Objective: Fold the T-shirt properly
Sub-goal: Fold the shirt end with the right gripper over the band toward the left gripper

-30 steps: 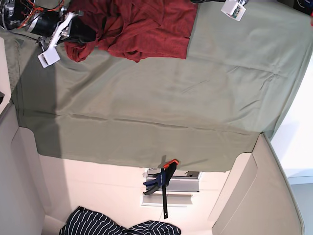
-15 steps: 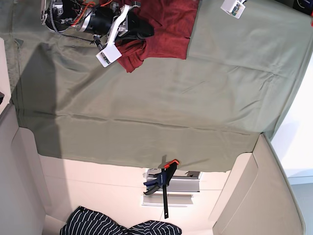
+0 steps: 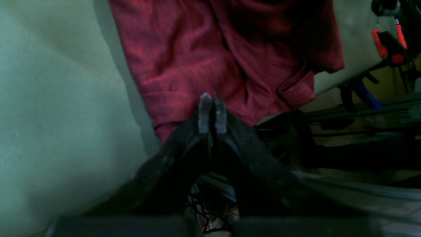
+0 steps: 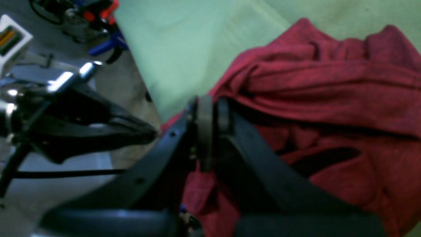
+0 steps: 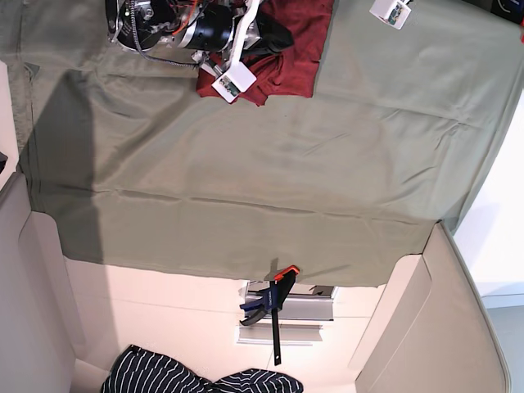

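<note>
The red T-shirt (image 5: 304, 49) lies bunched in a thick, uneven heap against the edge of the worktop nearest my arm bases, on the green cloth (image 5: 270, 172) that covers the worktop.

My right gripper (image 4: 207, 113) is clamped on a fold of the shirt. Red fabric wraps both sides of its closed fingers and hangs below them. I judge I am carrying one side across the body to make a fold, which is why this arm reaches in over the heap.

My left gripper (image 3: 212, 110) has its tips pressed together at the shirt's hem by the worktop edge. I cannot tell whether any cloth is pinched between them. It seems placed there to anchor that corner while the other side travels.

The fold is far from flat, so the task looks to be at an early stage.
</note>
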Controlling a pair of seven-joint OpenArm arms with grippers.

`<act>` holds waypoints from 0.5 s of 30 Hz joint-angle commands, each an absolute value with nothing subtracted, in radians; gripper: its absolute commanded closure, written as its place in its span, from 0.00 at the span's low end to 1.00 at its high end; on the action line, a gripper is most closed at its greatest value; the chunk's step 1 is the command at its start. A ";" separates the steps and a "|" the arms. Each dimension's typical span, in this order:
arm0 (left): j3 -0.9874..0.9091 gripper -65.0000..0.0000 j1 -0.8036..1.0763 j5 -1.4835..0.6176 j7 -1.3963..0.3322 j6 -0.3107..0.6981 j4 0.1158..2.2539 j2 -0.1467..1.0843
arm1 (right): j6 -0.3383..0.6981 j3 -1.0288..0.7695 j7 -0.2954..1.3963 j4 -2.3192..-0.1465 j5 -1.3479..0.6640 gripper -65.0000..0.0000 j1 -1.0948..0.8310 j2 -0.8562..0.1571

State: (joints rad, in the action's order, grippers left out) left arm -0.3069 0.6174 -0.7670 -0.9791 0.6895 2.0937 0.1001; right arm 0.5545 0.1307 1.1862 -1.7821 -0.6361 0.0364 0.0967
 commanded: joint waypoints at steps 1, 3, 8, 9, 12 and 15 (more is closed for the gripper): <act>-0.309 1.00 0.621 -0.785 -0.962 0.698 2.112 0.105 | 0.564 0.133 1.161 -1.798 -0.658 0.68 0.052 0.102; -0.309 1.00 0.624 -0.785 -0.961 0.698 2.112 0.105 | 0.564 0.133 1.147 -1.798 -0.662 0.40 0.052 0.102; -0.309 1.00 0.637 -0.785 -0.961 0.698 2.112 0.105 | 0.564 0.133 1.144 -1.798 -0.704 0.39 0.059 0.102; -0.309 1.00 0.637 -0.785 -0.961 0.698 2.112 0.105 | 0.564 0.133 1.144 -1.798 -0.720 0.39 0.059 0.102; -0.309 1.00 0.637 -0.785 -0.961 0.698 2.112 0.105 | 0.564 0.133 1.144 -1.798 -0.770 0.39 0.058 0.102; -0.309 1.00 0.637 -0.785 -0.961 0.698 2.112 0.105 | 0.565 0.133 1.151 -1.798 -0.829 0.39 0.058 0.102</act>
